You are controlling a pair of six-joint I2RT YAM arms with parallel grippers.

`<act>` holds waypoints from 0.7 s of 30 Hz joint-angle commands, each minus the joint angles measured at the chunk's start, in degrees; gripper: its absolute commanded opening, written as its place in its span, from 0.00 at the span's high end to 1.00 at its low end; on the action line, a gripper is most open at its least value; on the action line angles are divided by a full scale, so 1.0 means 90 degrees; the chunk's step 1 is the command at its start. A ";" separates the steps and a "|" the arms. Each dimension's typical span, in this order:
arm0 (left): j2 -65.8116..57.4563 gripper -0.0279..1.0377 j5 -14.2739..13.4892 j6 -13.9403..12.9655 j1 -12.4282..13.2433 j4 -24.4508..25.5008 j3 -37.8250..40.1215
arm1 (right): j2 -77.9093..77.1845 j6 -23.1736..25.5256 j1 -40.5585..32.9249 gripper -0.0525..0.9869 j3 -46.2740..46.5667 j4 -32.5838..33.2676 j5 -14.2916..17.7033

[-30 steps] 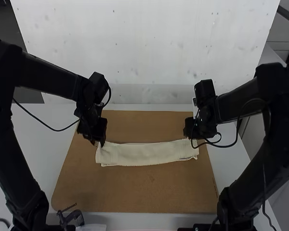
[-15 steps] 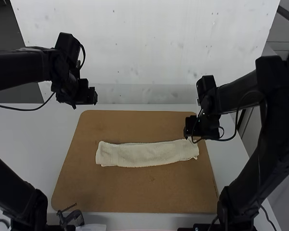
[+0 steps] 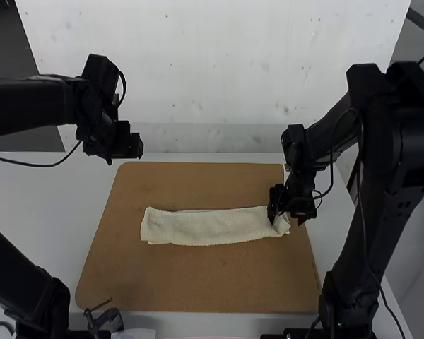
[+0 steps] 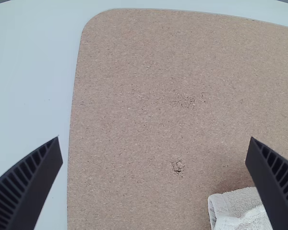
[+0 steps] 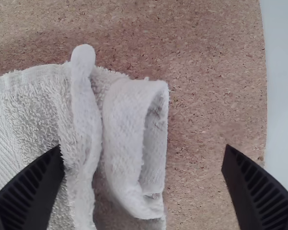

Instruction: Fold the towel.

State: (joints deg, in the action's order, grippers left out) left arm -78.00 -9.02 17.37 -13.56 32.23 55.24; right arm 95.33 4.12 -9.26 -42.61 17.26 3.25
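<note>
While one towel [image 3: 205, 227] lies folded | one board [image 3: 198, 282] | right gripper [image 3: 287, 221]: jaws apart

My left tool [image 3: 125, 152] is no longer down at the left end of the towel [image 3: 205, 227]; it is now well apart from it, off toward the far left. My right tool [image 3: 287, 217] has come nearer to me, over the towel's right end, with that arm's elbow swung inward. That end, smoother before, now bunches into raised ridges.
</note>
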 commanded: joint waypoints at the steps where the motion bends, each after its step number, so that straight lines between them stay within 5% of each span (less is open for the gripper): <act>1: 0.0043 0.06 0.0025 -0.0074 -0.0007 -0.0056 -0.0093 | 0.0287 0.0206 0.0032 0.47 -0.0217 0.0055 -0.0009; 3: 0.0043 0.06 0.0025 -0.0074 0.0003 -0.0056 -0.0123 | 0.0355 0.0236 0.0032 0.66 -0.0266 0.0055 -0.0009; 8: 0.0063 0.06 0.0025 -0.0064 0.0062 -0.0065 -0.0171 | 0.0345 0.0236 0.0081 0.93 -0.0295 0.0075 0.0001; 21: 0.0131 0.06 0.0172 -0.0054 0.0101 -0.0241 -0.0357 | -0.0084 -0.0819 0.1859 0.93 -0.0705 0.0270 0.0020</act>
State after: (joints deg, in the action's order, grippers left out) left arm -77.97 -8.34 17.37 -13.06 30.74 52.25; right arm 97.17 1.48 2.44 -46.59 19.33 0.12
